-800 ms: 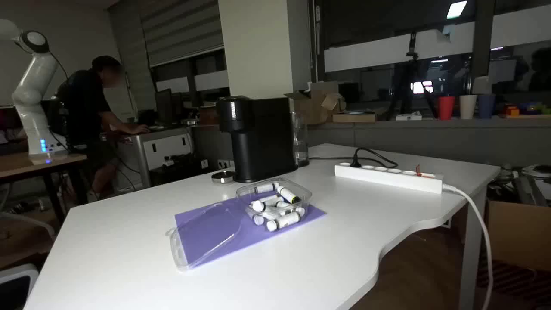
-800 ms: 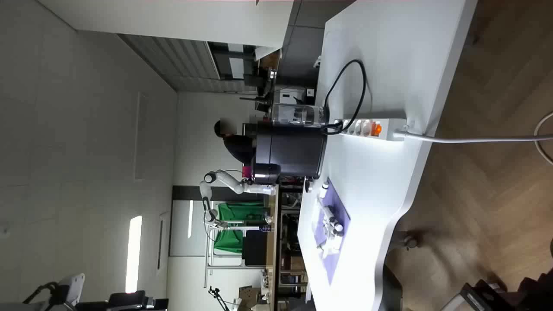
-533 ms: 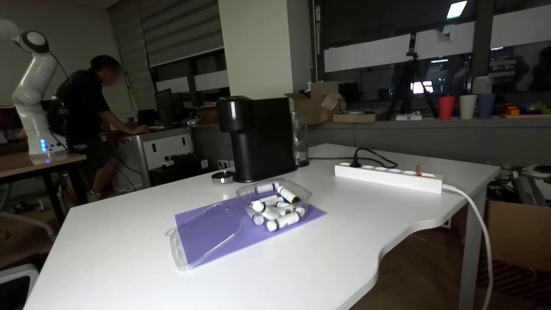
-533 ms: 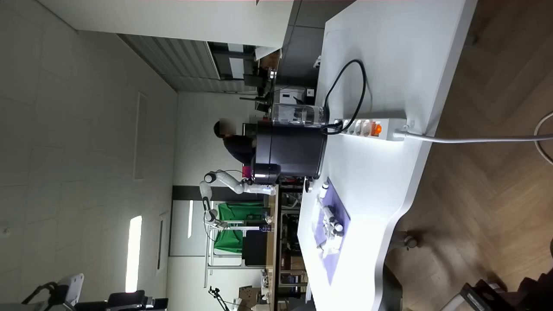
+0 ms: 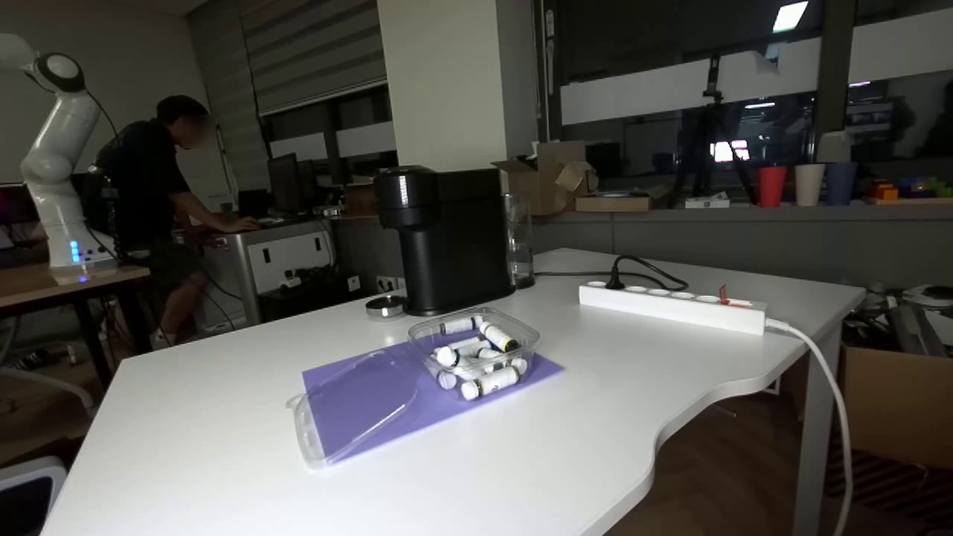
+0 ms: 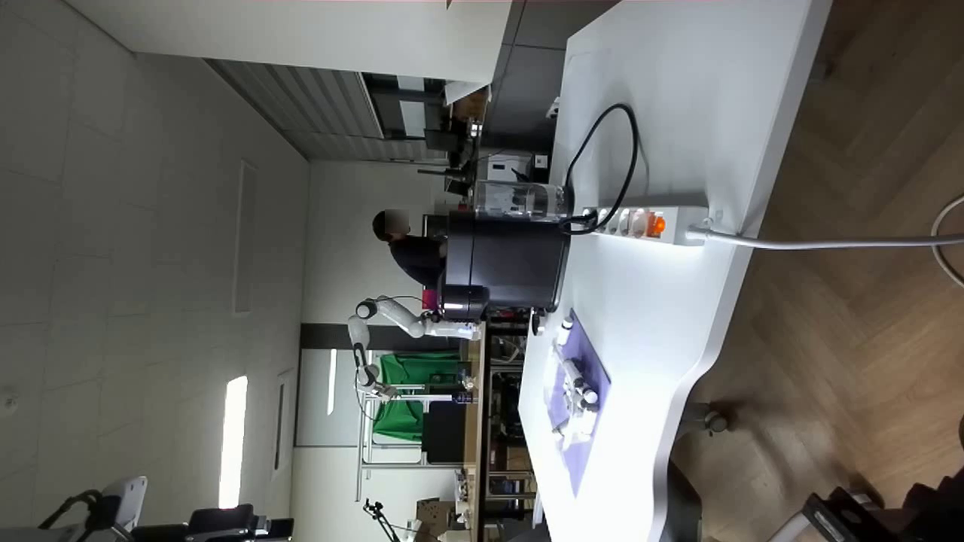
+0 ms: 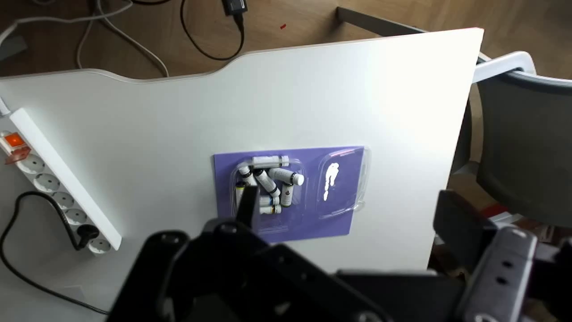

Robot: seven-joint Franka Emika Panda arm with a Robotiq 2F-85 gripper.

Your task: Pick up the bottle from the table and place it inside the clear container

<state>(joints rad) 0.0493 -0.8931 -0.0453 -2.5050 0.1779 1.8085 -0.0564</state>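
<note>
The clear container (image 7: 290, 220) stands on the purple mat (image 7: 317, 227) and holds several small white bottles. It also shows in an exterior view (image 5: 530, 351). One bottle (image 7: 268, 161) lies along the container's edge; I cannot tell if it is inside or outside the wall. It seems to match the front bottle (image 5: 497, 381) in an exterior view. A clear lid (image 7: 362, 185) lies beside the container, also on the mat. My gripper (image 7: 351, 210) is open and empty, high above the table. Its left finger (image 7: 248, 208) hides part of the container. Black hardware (image 6: 218, 525), likely mine, enters an exterior view's edge.
A black coffee machine (image 5: 458, 238) stands behind the container. A white power strip (image 5: 670, 309) with a black cable (image 7: 42, 288) lies to one side. The white table (image 5: 223, 461) has a curved front edge. A chair (image 7: 527, 143) stands at the table's end.
</note>
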